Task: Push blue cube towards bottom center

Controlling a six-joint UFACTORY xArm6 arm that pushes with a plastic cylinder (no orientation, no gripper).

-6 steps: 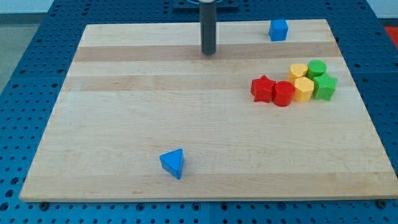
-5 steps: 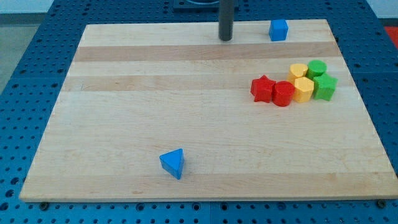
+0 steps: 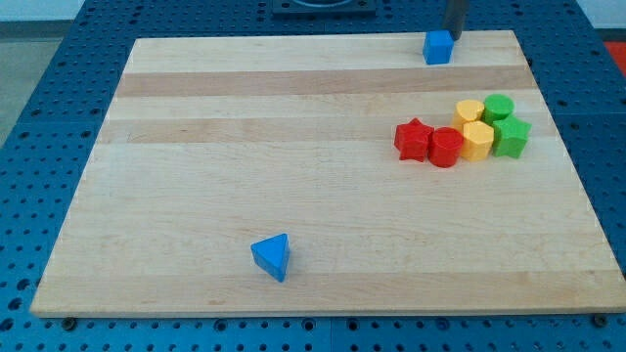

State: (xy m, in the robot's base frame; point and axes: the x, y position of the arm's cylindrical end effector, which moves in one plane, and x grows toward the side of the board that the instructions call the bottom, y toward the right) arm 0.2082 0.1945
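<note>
The blue cube sits on the wooden board near its top edge, right of centre. My tip stands at the view's top, just above and to the right of the blue cube, touching or nearly touching its upper right corner. Only the rod's lowest part shows.
A blue triangular block lies near the board's bottom, left of centre. At the right is a tight cluster: red star, red cylinder, two yellow blocks, green cylinder and green star.
My tip has moved right along the board's top edge, from left of the blue cube to just past its upper right corner. The blocks have not moved.
</note>
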